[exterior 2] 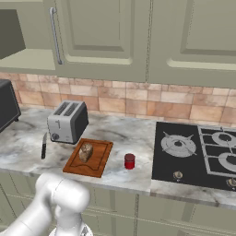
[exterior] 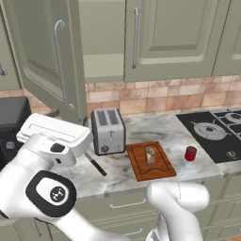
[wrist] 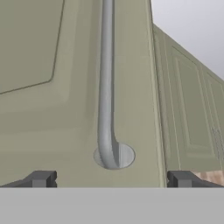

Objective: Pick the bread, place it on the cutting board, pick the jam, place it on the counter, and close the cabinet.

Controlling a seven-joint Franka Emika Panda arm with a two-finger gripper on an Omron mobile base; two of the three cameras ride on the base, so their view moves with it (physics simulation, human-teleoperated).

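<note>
I see the olive-green panelled wall cabinet (exterior: 155, 37) across the top of the left base view, with its left door (exterior: 44, 52) swung open toward the camera in the upper left and the right door shut. In the hand view the open door's face fills the left and centre, and its vertical silver bar handle (wrist: 106, 87) runs down the middle to its round mount just above the lower edge. The two-finger gripper (wrist: 111, 179) sits at the bottom of that frame, its dark fingertips (wrist: 41, 178) spread wide, one on each side of the handle's foot, gripping nothing; I cannot tell whether they touch the door.

Lower centre in the left base view, the small brown crusty bread loaf (exterior: 150, 156) lies on the reddish-brown wooden cutting board (exterior: 141, 165). The small red jam jar (exterior: 190, 153) stands upright on the grey-white marbled counter (exterior: 155, 129), just right of the board. A silver toaster (exterior: 108, 130) stands left of the board, a black-handled knife (exterior: 96, 164) in front of it, a black stovetop (exterior: 214, 132) at far right.
</note>
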